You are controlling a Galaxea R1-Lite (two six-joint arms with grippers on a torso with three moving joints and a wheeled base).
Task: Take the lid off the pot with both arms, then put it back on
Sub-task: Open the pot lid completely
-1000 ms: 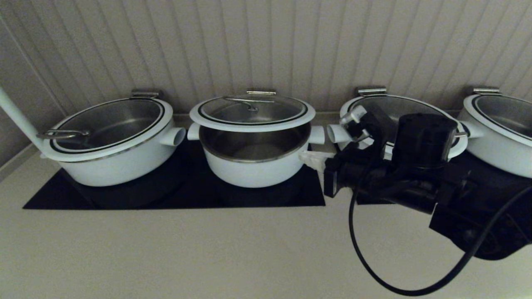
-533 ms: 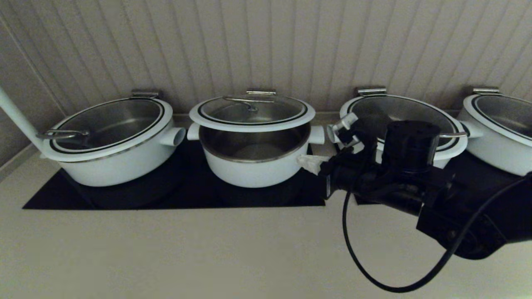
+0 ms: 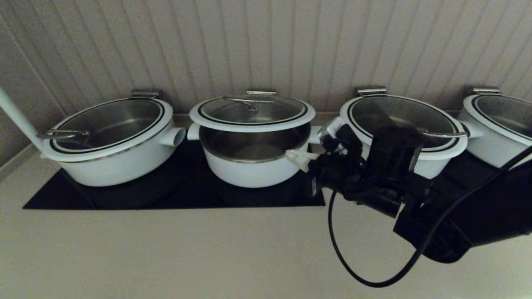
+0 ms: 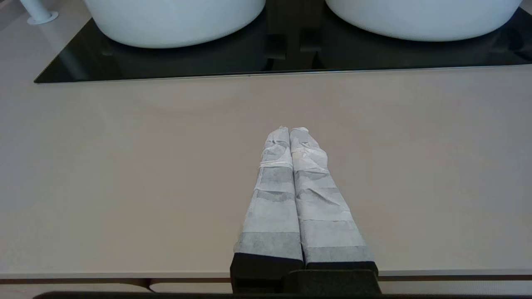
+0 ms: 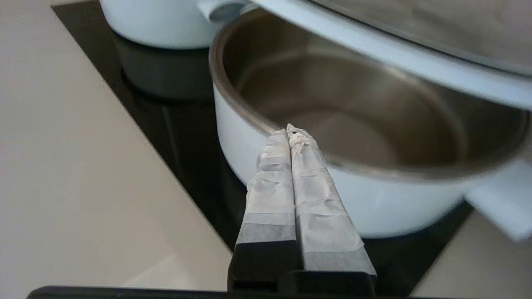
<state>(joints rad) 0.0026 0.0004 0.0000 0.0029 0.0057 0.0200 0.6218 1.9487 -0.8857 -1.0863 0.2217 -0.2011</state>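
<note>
The pot (image 3: 249,172) stands second from the left on the black cooktop, its steel inside showing. The lid (image 3: 252,112), with its steel bar handle (image 3: 248,101), sits raised above the pot's rim, with an open gap at the front. I cannot see what holds it up. My right gripper (image 3: 293,155) is shut and empty, its tips at the pot's right front rim, below the lid's edge. The right wrist view shows the gripper (image 5: 289,129) against the pot's rim (image 5: 237,124), with the lid (image 5: 374,45) above. My left gripper (image 4: 289,129) is shut and empty, low over the counter in front of the cooktop.
Wider white pots stand to the left (image 3: 112,162) and to the right (image 3: 436,155), with another one (image 3: 494,141) at the far right. The black cooktop (image 3: 166,195) lies under them. A white pole (image 3: 16,120) rises at the far left. A panelled wall runs close behind.
My right arm has moved left, bringing its shut tips from beside the pot to its right front rim. The lid and the pots have not moved.
</note>
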